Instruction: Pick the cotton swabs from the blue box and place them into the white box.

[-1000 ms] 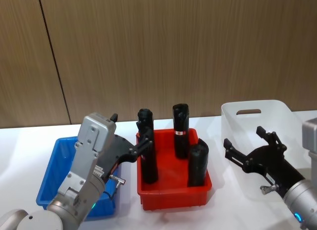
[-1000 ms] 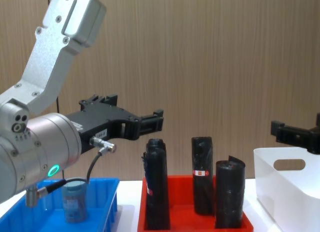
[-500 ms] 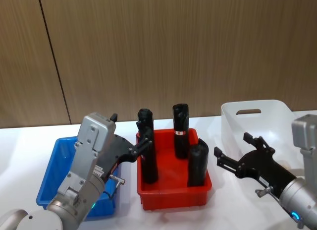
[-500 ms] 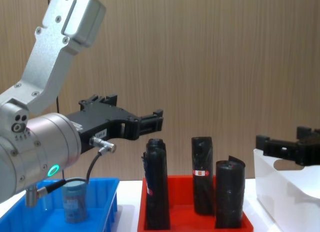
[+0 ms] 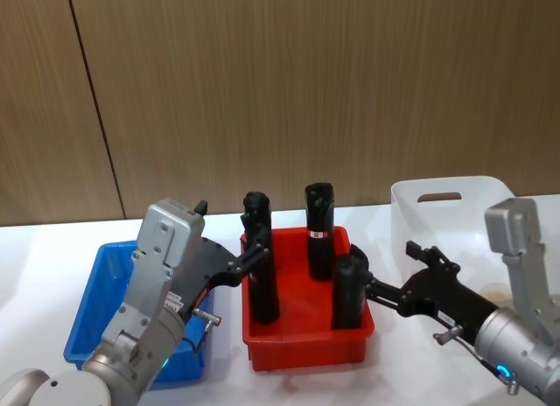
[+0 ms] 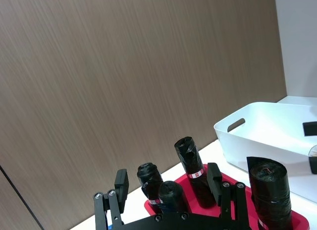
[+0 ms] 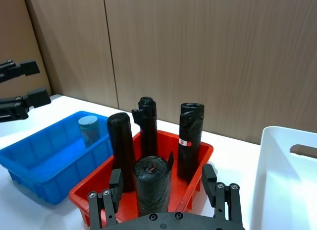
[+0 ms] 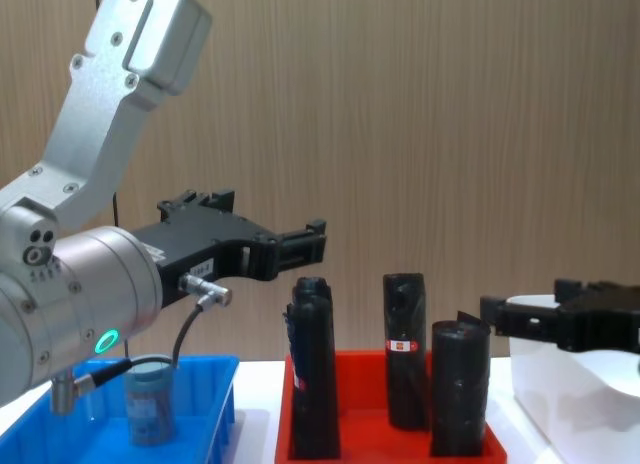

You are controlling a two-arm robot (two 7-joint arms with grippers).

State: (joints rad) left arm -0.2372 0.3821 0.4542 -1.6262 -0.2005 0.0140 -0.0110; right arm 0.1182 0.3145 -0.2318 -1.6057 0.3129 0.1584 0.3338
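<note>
Blue plastic formed the blue box (image 5: 98, 294), which was seen at the table's left end, with 1 tub of the cotton swabs (image 8: 149, 399) standing upright inside it; the tub (image 7: 89, 129) was also seen in the right wrist view, near the box's far wall. Just right of it sat a red tray (image 5: 308, 349) in which 4 black rolls (image 5: 349, 290) stood upright. At the right end stood the white box (image 5: 455, 215), its oval handle cut-out turned toward the wooden wall. The left gripper (image 8: 300, 242) was held in the air above the gap between the blue box and the red tray, pointed to the right, its fingers spread apart and nothing between them. The right gripper (image 5: 395, 275) was held low between the white box and the tray, its fingers likewise parted and bare, their tips close to the nearest black roll.
</note>
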